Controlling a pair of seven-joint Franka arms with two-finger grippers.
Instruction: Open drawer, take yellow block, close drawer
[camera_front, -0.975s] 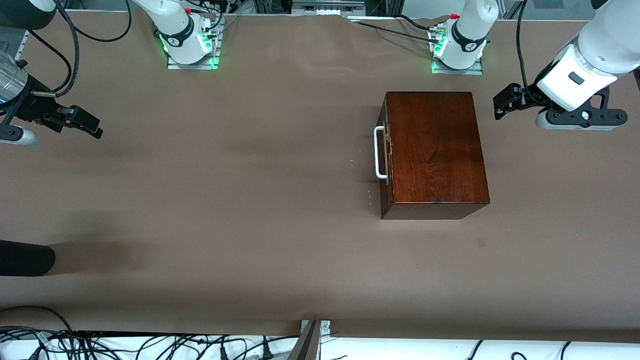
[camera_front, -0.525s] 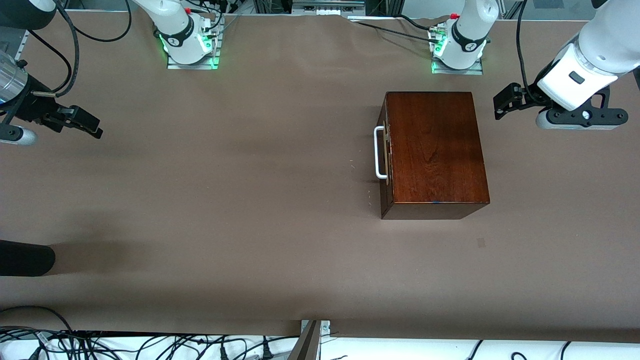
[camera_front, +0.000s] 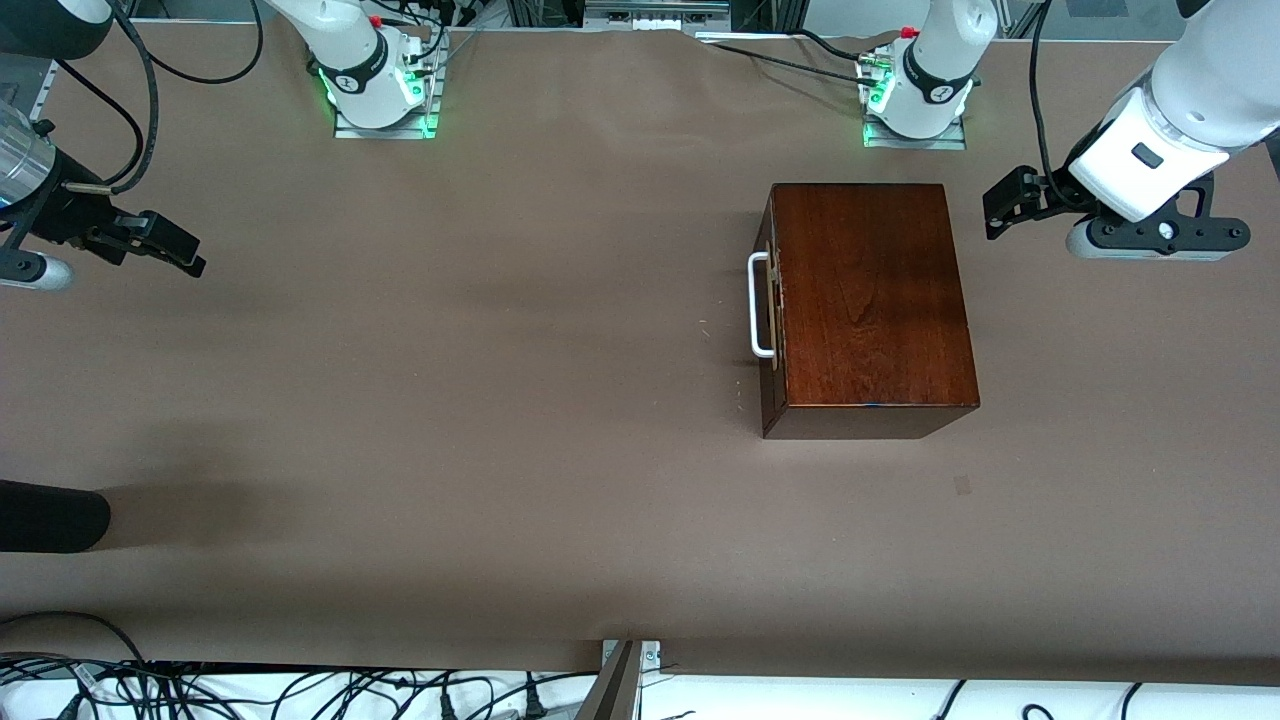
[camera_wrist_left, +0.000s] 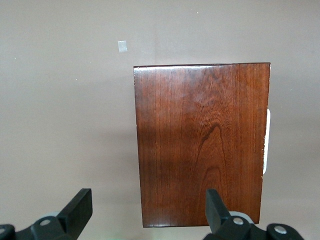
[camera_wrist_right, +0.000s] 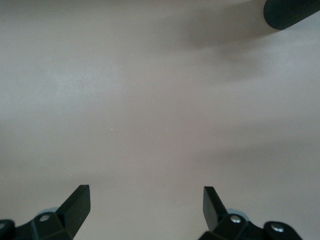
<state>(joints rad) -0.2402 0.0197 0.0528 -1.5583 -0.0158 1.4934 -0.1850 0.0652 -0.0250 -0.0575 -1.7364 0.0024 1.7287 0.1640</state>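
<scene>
The dark mahogany box (camera_front: 868, 300) stands on the table toward the left arm's end. Its drawer is shut, and the white loop handle (camera_front: 760, 305) faces the right arm's end. The box also shows in the left wrist view (camera_wrist_left: 200, 145), with the handle (camera_wrist_left: 267, 142) at its edge. The yellow block is hidden. My left gripper (camera_front: 1005, 203) is open and empty, in the air beside the box at the end away from the handle; it shows in its wrist view (camera_wrist_left: 147, 210). My right gripper (camera_front: 165, 243) is open and empty, waiting over bare table at the right arm's end; it shows in its wrist view (camera_wrist_right: 146, 205).
A black cylinder end (camera_front: 50, 515) lies at the table's edge at the right arm's end, nearer the front camera, and shows in the right wrist view (camera_wrist_right: 292, 12). A small pale patch (camera_front: 962, 485) marks the brown table cover (camera_front: 500, 400). Cables hang along the front edge.
My left arm has hardly moved. The right arm and the box have not moved.
</scene>
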